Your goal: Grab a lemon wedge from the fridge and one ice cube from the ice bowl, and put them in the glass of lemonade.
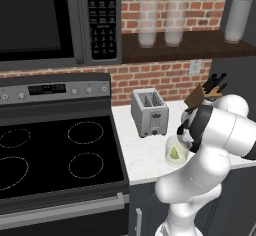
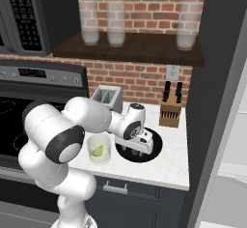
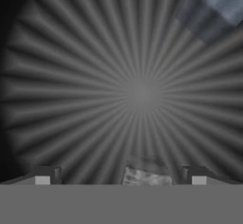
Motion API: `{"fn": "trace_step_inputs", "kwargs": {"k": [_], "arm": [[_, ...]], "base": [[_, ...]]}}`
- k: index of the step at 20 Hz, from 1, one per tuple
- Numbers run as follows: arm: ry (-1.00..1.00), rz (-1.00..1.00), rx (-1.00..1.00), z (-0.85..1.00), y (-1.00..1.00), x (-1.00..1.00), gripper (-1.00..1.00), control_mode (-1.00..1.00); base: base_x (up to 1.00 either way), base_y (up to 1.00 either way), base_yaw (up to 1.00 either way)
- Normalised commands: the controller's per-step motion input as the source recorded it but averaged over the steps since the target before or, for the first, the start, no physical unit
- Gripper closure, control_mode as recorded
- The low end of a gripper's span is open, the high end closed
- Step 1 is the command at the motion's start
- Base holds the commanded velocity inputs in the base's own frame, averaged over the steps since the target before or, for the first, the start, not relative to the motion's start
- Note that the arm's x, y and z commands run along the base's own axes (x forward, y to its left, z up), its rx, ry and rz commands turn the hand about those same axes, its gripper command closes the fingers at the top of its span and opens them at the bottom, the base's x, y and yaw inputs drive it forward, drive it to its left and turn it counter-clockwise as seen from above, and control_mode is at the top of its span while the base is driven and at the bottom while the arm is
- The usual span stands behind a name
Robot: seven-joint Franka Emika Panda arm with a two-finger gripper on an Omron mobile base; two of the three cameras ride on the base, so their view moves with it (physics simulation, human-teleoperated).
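You see the glass of lemonade [image 2: 99, 149] standing upright on the counter with the lemon wedge [image 2: 98, 150] already inside it — a small yellow-green piece. Just beside it lies the ice bowl [image 2: 155, 147] — black, shallow — holding a pale ice cube [image 3: 146, 176].

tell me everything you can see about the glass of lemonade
The glass of lemonade is a short, wide, clear tumbler standing upright on the white speckled counter, left of the black ice bowl and in front of the toaster. It holds pale liquid with a yellow-green lemon wedge already inside. Nothing grips it.
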Motion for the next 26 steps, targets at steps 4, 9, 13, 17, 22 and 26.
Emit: {"fn": "trace_step_inputs", "kwargs": {"k": [4,9,13,17,22,26], "arm": [[0.0,0.0,0.0,-0.25,0.0,0.0,-1.0,-1.0],[-0.01,0.0,0.0,-0.26,0.0,-0.03,-1.0,-1.0],[-0.03,0.0,0.0,0.0,0.0,-0.34,-1.0,-1.0],[0.0,0.0,0.0,0.0,0.0,-0.21,-1.0,-1.0],[0.0,0.0,0.0,0.0,0.0,-0.07,-1.0,-1.0],[0.01,0.0,0.0,0.0,0.06,0.08,-1.0,-1.0]], "base": [[0.0,0.0,0.0],[0.0,0.0,0.0],[0.0,0.0,0.0],[0.0,0.0,0.0],[0.0,0.0,0.0],[0.0,0.0,0.0]]}}
